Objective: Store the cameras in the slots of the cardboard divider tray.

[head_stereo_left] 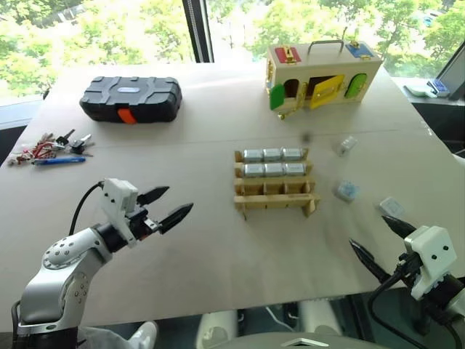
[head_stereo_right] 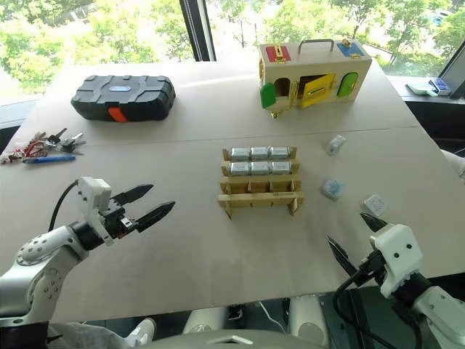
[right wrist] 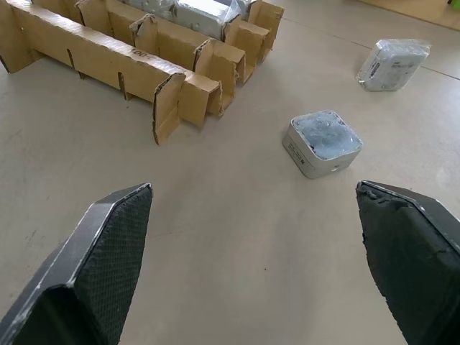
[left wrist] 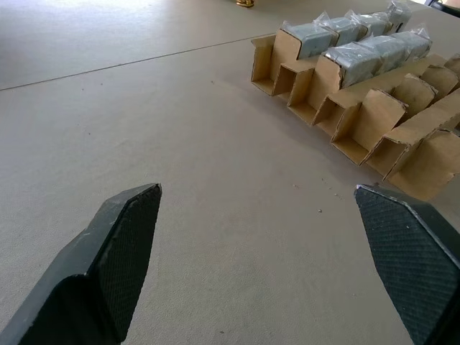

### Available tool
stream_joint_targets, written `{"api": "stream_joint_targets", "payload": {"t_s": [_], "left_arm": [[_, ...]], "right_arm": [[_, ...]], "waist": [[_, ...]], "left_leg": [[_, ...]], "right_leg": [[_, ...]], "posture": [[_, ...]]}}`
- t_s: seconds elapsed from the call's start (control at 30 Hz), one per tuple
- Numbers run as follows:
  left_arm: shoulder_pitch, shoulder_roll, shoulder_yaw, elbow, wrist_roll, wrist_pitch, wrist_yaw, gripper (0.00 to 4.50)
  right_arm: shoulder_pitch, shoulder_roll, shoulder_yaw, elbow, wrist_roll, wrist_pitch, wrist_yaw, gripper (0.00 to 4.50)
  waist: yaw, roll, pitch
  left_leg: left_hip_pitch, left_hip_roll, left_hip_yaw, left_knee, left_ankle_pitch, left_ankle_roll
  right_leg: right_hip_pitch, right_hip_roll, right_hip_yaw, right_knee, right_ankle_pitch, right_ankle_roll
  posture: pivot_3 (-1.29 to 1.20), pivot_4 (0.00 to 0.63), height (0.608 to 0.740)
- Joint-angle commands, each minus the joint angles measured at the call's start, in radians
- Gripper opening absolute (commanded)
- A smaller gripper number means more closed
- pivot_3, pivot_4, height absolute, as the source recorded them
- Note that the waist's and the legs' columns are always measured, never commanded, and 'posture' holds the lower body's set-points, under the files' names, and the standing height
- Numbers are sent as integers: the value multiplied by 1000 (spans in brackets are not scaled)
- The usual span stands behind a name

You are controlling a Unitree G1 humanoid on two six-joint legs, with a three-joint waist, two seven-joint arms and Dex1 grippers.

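The right claw point(head_stereo_right: 352, 240) is held wide open and empty above the bench point(head_stereo_right: 203, 254). Just ahead of it 3 loose cameras point(head_stereo_right: 332, 189) are scattered, right of the cardboard divider tray point(head_stereo_right: 260, 195), whose 2 far rows are filled. The left claw point(head_stereo_right: 145, 206), also open, is farther off.

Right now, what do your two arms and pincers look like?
Both arms are silver-grey metal with rounded joints. Each ends in a white boxy wrist block, with a black cable looping off it. The left pincer and the right pincer each have two pointed black fingers, with cross-hatched inner pads.
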Motion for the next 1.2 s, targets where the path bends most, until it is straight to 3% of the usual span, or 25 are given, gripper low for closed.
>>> {"api": "stream_joint_targets", "payload": {"t_s": [0.03, 0.2, 0.4, 0.63, 0.87, 1.2], "left_arm": [[-19, -9, 3, -8, -9, -29, -15, 4469], [-67, -11, -3, 20, -49, -31, -85, 4469], [-81, 61, 23, 32, -172, 17, -282, 4469], [-145, 164, -14, 21, -216, 20, -481, 4469], [-147, 161, -33, 39, -192, -20, -539, 4469], [-120, 166, -26, 71, -177, -61, -588, 4469]], "right_arm": [[-9, 9, -31, -27, 12, 9, -40, 4500], [-71, -14, -59, -25, 7, 143, -122, 4500], [-152, -51, -110, 32, 69, 262, -135, 4500], [-330, -193, -138, 364, 103, 299, -34, 4500], [-427, -254, -108, 561, 97, 266, 47, 4500], [-508, -255, -55, 589, 118, 257, 108, 4500]], "waist": [[0, 0, 0], [1, 0, 0], [-1, 0, 0], [0, 1, 0], [0, 2, 1], [-1, 2, 1]], "left_leg": [[0, 0, 0, 0, 0, 0], [0, 0, 0, 0, 0, 0], [0, -1, 1, 0, 0, 0], [0, -2, 2, 1, 0, 0], [0, -2, 2, 1, 0, 1], [1, -1, 1, 3, 0, 1]], "right_leg": [[0, 0, 0, 0, 0, 0], [0, 0, 0, 0, 0, 0], [-1, 0, -3, 0, 2, -3], [0, 0, -3, 0, 0, -1], [2, 7, -2, 0, 2, -4], [4, 8, -2, 0, 0, 0]], "posture": [[0, 150, 740], [0, 150, 740], [0, 150, 740], [0, 150, 740], [0, 150, 740], [0, 150, 740]]}}
